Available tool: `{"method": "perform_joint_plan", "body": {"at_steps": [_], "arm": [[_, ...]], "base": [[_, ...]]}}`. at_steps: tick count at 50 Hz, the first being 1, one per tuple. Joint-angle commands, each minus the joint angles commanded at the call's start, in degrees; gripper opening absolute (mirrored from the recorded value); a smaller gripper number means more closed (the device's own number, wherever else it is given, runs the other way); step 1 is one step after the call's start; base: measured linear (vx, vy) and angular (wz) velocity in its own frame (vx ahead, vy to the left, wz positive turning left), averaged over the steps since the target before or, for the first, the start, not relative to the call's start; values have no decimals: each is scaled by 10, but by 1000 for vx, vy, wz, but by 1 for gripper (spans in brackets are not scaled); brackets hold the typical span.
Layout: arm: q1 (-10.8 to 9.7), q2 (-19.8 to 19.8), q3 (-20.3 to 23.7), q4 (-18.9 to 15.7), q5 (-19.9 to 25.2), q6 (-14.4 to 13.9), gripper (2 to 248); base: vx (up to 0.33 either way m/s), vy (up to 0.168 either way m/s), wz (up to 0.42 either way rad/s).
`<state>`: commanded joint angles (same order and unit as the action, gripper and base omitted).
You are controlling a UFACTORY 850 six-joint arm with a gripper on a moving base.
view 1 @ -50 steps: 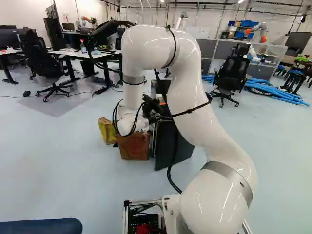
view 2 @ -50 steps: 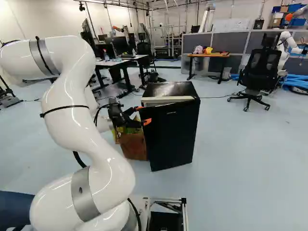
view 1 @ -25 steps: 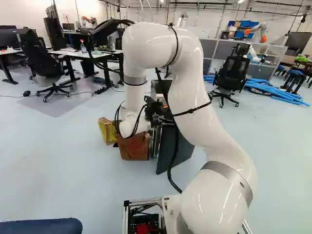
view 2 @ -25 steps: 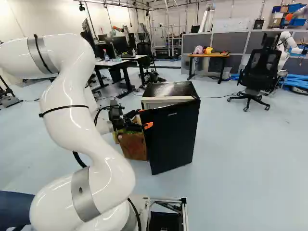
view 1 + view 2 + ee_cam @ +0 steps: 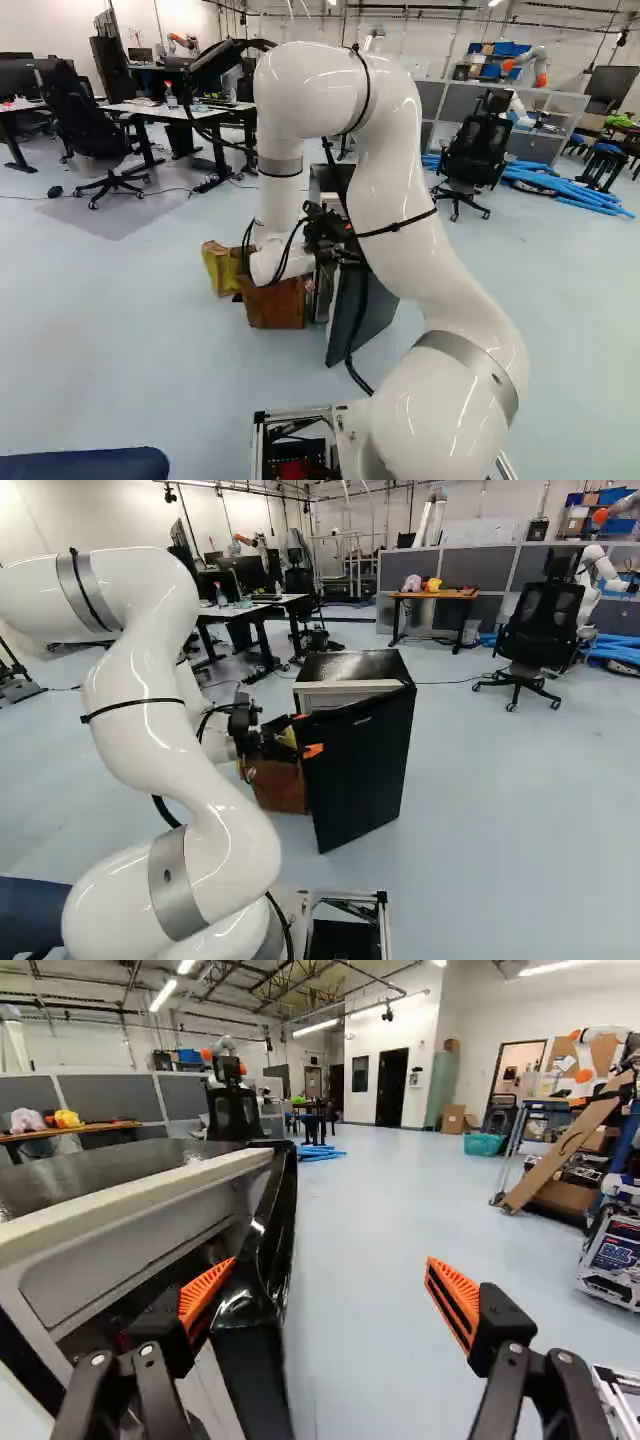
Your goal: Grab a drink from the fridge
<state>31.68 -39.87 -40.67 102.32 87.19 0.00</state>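
Mini fridge (image 5: 352, 666) just past the wrist of the big white arm (image 5: 190, 780) in the right base view, black door (image 5: 365, 770) partly open, pale cabinet rim showing under the dark top. Black gripper (image 5: 306, 734) right at the door's free edge, one orange pad in front of the outer face, the other up by the gap. Brown box (image 5: 278, 788) on the floor right beside all that, then farther back a wooden-topped desk (image 5: 455, 595) with a pink plush toy (image 5: 411, 583) on it, plus an office chair (image 5: 540, 620). Over to the left base view: mostly arm, tbh, with the door poking out behind it and a yellow box (image 5: 220, 268) next to the brown one. Blue tubes (image 5: 560, 188) in a pile on the floor way behind. Wrist view, easily the best seat: gripper (image 5: 322, 1296) spread wide, edge of the door between the orange pads, one tucked into the opening close to the inner side, the other outside and well apart from the door. Can't tell about actual contact on the inner side. Teal basket (image 5: 483, 1144) far ahead on the floor, too.
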Motion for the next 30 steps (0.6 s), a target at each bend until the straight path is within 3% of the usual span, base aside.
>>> {"method": "perform_joint_plan", "body": {"at_steps": [30], "arm": [[-9,5,31,66,0,0,247]], "base": [[0,0,0]]}}
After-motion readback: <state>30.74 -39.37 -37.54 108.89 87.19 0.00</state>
